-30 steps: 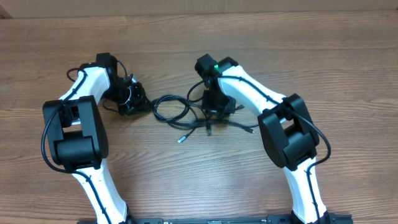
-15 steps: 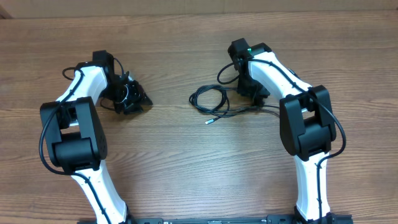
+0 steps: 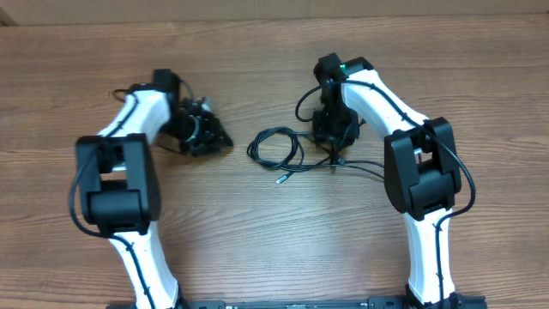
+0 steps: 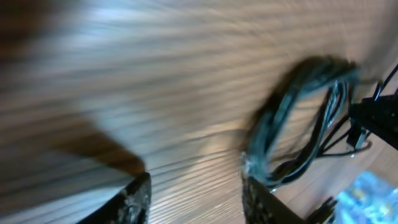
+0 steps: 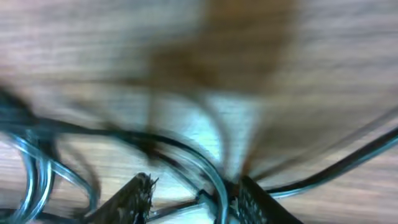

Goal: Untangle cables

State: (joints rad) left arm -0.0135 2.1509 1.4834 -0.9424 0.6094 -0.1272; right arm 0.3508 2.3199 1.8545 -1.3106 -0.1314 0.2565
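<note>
Motion smears both wrist views, and the right arm hides the right-hand strands of the cables on the tabletop. Since the earlier frame the left tool, fingers apart over bare wood, has swung nearer them; the right tool, also apart, straddles one strand. They lie mid-tabletop, stretched left-right, silver plug pointing near-left.

no legible text anywhere

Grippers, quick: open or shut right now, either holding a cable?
Left gripper: open, empty; cables lie beside it.
Right gripper: open, cables between its fingers, not clamped.
</note>
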